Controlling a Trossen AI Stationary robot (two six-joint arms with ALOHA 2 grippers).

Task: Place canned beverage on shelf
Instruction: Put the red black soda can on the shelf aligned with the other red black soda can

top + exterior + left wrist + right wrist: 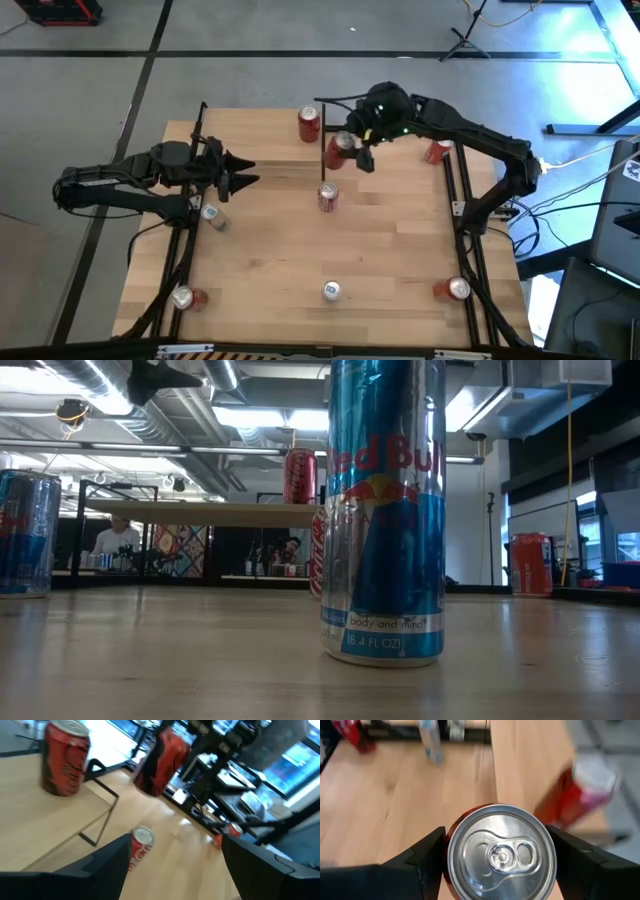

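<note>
The shelf [262,145] is a light wood board on thin black posts at the table's far side. One red can [310,123] stands on it near its right end. My right gripper [350,148] is shut on another red can [501,852], just past the shelf's right edge. This can also shows in the left wrist view [162,755]. My left gripper [243,172] is open and empty over the shelf's near edge, pointing toward the table's right. My right gripper pinches the red can's side wall just under its top rim [451,851] between its two fingers, one on each side. The fingers come slanting down from the far right. The can is lifted clear of the table, its top toward the wrist.
A red can [327,197] stands on the table near the shelf's front right post. A blue and silver can [213,216] stands at the left and a tall one [331,291] near the front edge. Red cans sit at the front left [185,297], front right [452,289] and far right [437,150].
</note>
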